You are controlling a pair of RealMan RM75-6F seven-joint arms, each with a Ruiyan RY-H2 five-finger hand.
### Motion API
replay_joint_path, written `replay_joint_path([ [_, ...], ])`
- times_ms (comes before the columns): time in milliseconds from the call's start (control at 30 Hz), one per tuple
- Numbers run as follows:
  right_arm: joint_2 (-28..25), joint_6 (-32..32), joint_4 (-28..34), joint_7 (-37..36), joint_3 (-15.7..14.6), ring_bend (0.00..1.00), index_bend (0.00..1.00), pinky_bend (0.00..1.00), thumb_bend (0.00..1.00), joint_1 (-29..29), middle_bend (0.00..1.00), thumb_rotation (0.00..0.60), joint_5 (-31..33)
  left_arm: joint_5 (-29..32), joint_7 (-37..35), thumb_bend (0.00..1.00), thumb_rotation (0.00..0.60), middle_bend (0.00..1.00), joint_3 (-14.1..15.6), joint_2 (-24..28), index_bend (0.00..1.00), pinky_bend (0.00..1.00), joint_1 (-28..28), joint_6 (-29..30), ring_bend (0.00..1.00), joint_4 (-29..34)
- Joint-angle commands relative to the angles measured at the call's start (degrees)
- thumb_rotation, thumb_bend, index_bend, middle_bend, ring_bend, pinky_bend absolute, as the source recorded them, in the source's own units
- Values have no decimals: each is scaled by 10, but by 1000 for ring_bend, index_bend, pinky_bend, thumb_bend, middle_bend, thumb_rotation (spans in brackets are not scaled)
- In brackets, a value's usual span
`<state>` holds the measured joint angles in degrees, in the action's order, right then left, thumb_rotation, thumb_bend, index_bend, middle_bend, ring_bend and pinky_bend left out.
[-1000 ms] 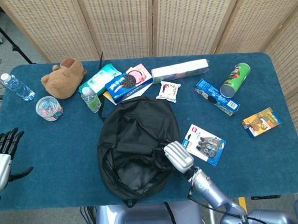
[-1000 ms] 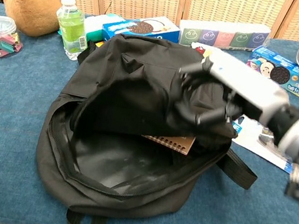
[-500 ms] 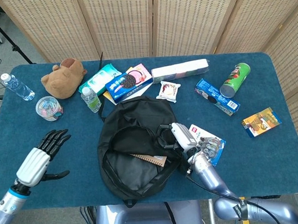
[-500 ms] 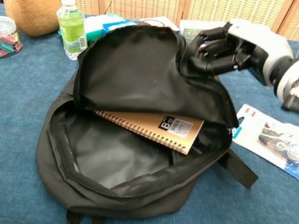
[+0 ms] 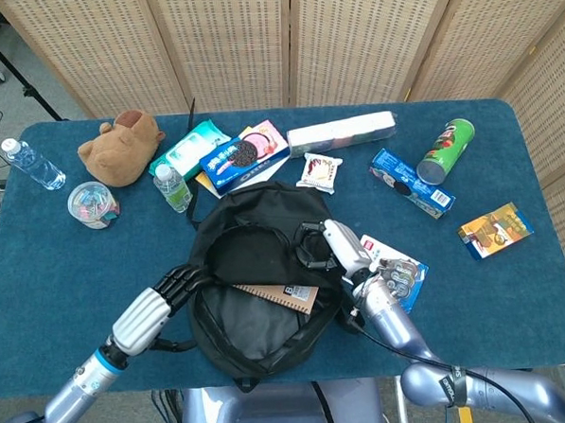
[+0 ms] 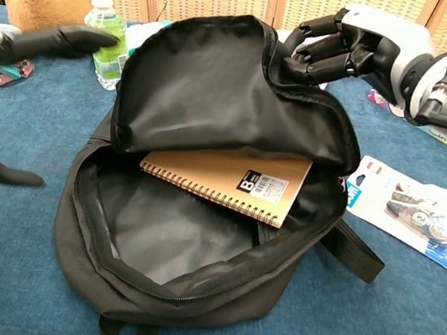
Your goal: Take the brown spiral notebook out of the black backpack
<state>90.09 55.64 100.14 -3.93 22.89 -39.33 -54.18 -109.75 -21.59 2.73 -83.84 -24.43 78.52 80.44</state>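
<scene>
Head view: black backpack [image 5: 258,279] near front edge of table [image 5: 66,232], mouth open. Brown spiral notebook [image 5: 282,297] inside. Right hand [image 5: 332,247] clamped on upper flap. Left hand [image 5: 159,303] at left rim, fingers extended, holding nothing.

Chest view: notebook [image 6: 226,179] in the opening under lifted flap. Right hand [image 6: 356,53] pinching flap edge. Left hand [image 6: 22,42] spread, empty, beside green bottle [image 6: 106,38].

notebook [image 6: 226,178] inside backpack [image 6: 213,123], bottle [image 6: 105,38] behind-left

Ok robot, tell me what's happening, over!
Right hand holds backpack flap up. Left hand open at its rim. Notebook inside, uncovered.
</scene>
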Motion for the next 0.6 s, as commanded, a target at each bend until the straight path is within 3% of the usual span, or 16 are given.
replay_joint_path([
  [33,-2,-1,1,1,5,465,609,278,646,-4,667,600,12,-9,-3,0,600,0,11,-27,52,111,-10,-1,5,-23],
  [300,-17,-3,13,7,13,465,614,278,672,-14,671,600,37,-18,7,0,600,0,37,-86,99,130,-22,-14,14,-75],
  [600,-25,3,24,19,13,465,614,278,672,-23,671,600,56,11,22,0,600,0,25,-138,106,130,-48,-49,19,-119],
])
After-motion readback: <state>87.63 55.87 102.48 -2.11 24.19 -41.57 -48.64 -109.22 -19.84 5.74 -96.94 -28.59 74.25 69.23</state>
